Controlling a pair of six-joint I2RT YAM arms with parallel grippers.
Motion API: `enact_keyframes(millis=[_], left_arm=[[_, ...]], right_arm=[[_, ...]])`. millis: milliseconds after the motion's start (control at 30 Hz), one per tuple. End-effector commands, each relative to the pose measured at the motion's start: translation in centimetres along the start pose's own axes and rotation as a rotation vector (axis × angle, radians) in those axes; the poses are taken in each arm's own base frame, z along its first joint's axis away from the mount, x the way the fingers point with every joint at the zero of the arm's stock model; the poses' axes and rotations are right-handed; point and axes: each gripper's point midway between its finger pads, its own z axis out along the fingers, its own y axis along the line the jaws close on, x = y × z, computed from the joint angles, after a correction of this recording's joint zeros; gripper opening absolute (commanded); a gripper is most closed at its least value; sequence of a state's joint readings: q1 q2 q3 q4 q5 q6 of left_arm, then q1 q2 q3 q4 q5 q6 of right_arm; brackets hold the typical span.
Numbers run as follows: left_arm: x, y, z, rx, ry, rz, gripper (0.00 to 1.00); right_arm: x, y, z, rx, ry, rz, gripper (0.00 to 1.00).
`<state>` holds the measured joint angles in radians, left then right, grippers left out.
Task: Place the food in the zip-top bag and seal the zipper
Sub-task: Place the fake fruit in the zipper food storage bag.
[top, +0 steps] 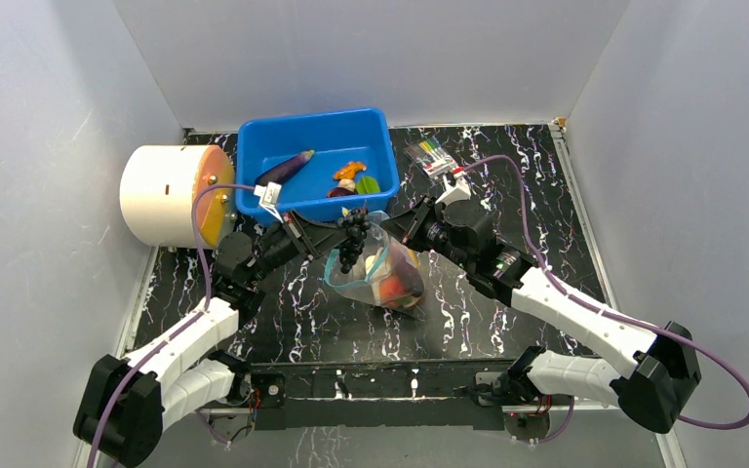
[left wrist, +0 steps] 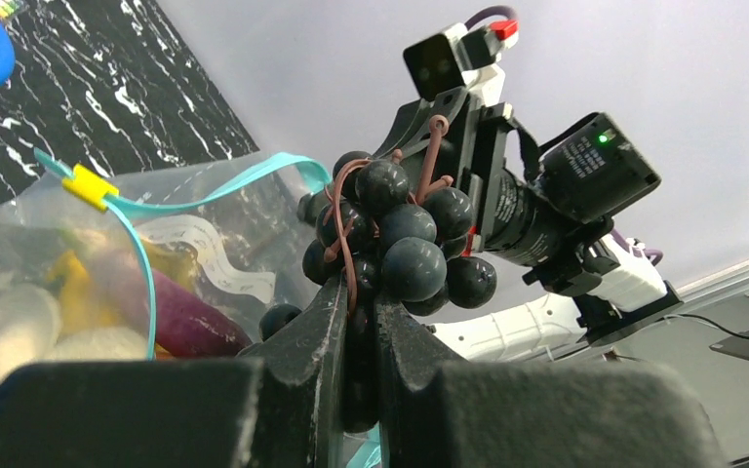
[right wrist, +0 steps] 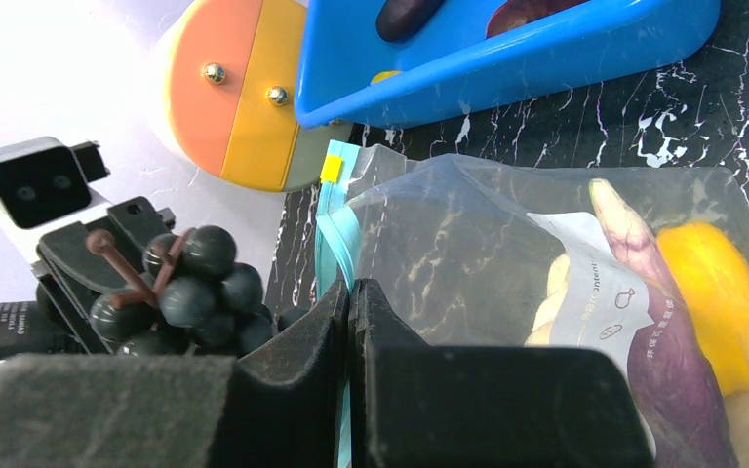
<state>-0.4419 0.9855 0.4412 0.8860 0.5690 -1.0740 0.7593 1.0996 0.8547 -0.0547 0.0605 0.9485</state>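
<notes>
step: loading food, zipper [left wrist: 205, 195] not yet sealed. The dark grapes [left wrist: 400, 234] are at the mouth of the zip-top bag [top: 385, 273] but not inside.
left pincer [left wrist: 351, 292]: nearly closed, only a narrow gap, pinching the stem of the dark grapes. Much of the bunch hangs below the fingertips, just beside the open mouth.
right pincer [right wrist: 349, 292]: pressed together on the teal strip at the mouth edge, holding that side up. The mouth gapes towards the left pincer.
bag: on the worktop [top: 507, 195] between the arms, just in front of the blue bin [top: 312, 122]. Can't tell if its lower end rests on the worktop or hangs.
bag contents: yellow pepper [right wrist: 717, 302], purple eggplant [right wrist: 653, 341] and pale pieces, all visible through the film.
bin contents: another eggplant [top: 288, 168], green slice [top: 368, 183], orange piece [top: 349, 171], so my guess is more loads to go.
next move: push the grapes past the teal strip into the mouth, then release. The film is floppy, so the right pincer must keep hold while the left goes in.
risk: the bunch could snag on the zipper lip or the yellow slider [left wrist: 90, 185].
</notes>
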Motion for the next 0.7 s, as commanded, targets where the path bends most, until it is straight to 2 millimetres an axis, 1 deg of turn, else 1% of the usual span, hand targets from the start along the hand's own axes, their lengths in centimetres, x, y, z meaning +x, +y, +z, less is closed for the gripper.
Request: enact_keyframes(millis=[0,233,367,467,567,667], left_arm=[[-0.5,-1.4,0.2,0.055,-0.048,0.051,0.05],[1.3,0.2,0.2,-0.005,0.006,0.078,0.05],[2.2,1.1,0.0,-0.05,0.037,0.091,0.05],[2.5,1.6,-0.1,-0.078,0.045,0.099,0.08],[2.7,1.9,-0.2,-0.092,0.054,0.119,0.13],[2.7,2.0,-0.1,-0.099,0.074,0.141,0.24]], right_arm=[[-3.0,3.9,-0.8,-0.113,-0.09,0.004,0.0],[-3.4,3.9,-1.1,-0.106,-0.112,-0.002,0.0],[-3.2,4.0,-0.9,-0.12,-0.101,-0.019,0.0],[-3.0,4.0,-0.7,-0.12,-0.094,-0.026,0.0],[-2.9,4.1,-0.6,-0.124,-0.091,-0.029,0.0],[-2.8,4.2,-0.5,-0.129,-0.085,-0.041,0.0]])
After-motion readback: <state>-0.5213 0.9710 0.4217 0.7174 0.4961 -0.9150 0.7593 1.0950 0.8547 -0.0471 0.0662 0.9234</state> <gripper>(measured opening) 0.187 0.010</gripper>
